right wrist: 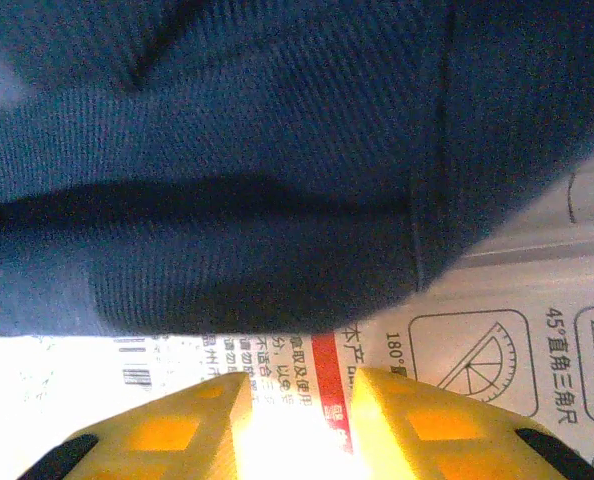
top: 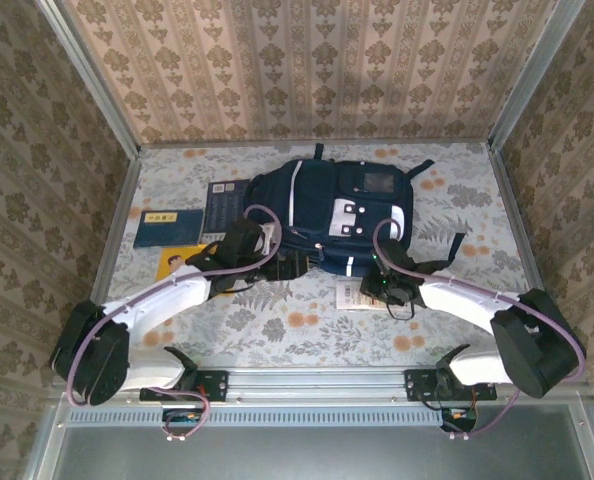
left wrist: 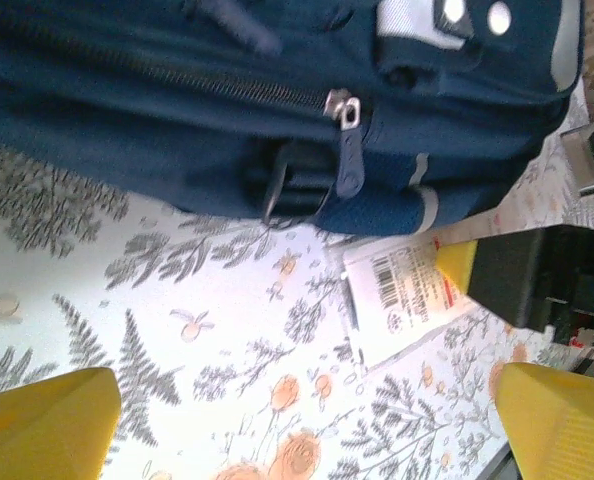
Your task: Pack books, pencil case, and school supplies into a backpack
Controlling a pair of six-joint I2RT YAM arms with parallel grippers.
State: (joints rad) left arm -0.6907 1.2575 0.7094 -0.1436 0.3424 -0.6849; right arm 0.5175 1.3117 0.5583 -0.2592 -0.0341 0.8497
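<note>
Flowery table (top: 307,335) has bare room near the arms. The backpack (top: 327,215) lies mid-table, books (top: 169,228) at its left edge. The left gripper (left wrist: 307,420) gapes wide, empty. The right gripper (right wrist: 297,410) hangs narrow over the white packet (right wrist: 477,350) by the backpack's near edge; I cannot tell if it pinches.

Floral tablecloth (top: 307,335), ringed by damask-papered walls (top: 307,60).

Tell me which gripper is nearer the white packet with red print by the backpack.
Right. The right gripper sits at the white packet with red print, poised over its label. The left gripper hangs open farther off, across tablecloth from it, near the backpack zipper.
</note>
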